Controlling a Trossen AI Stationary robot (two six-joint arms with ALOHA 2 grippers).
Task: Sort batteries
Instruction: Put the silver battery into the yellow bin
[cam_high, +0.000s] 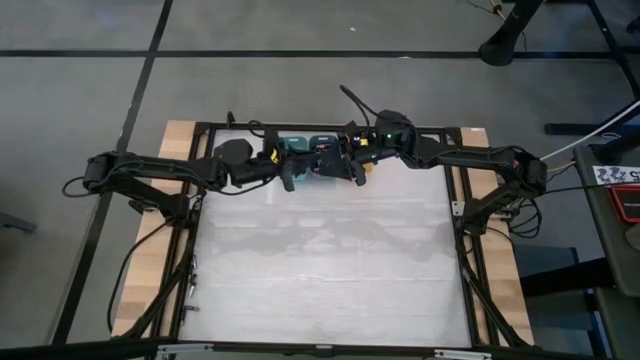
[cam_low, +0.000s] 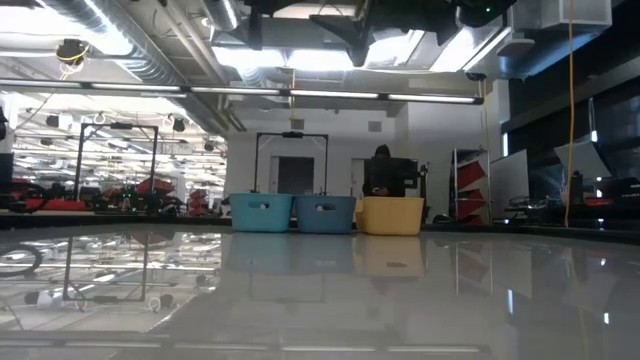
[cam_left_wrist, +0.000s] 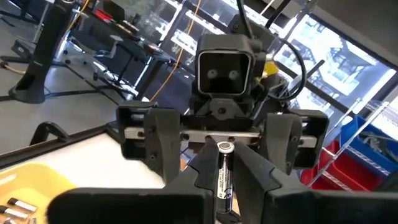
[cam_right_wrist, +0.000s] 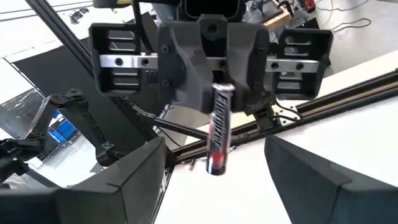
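1. The left gripper (cam_right_wrist: 214, 93) is clamped narrowly on one end of a battery (cam_right_wrist: 217, 134). The rest of the cell sticks out toward the right gripper (cam_right_wrist: 214, 148).
2. The right gripper's jaws stand wide, one finger on either side of the free end and touching nothing.
3. This looks like a handover. It should go well if the right jaws close squarely on the free half, clear of the left fingertips, and the left lets go only once that grip is firm.
4. Both grippers meet nose to nose in the air over the middle of the table's (cam_high: 330, 260) far edge.
5. Beneath them stand the teal bin (cam_low: 262, 212), blue bin (cam_low: 325, 213) and yellow bin (cam_low: 390, 215). Loose cells (cam_left_wrist: 15, 208) lie in the yellow bin.
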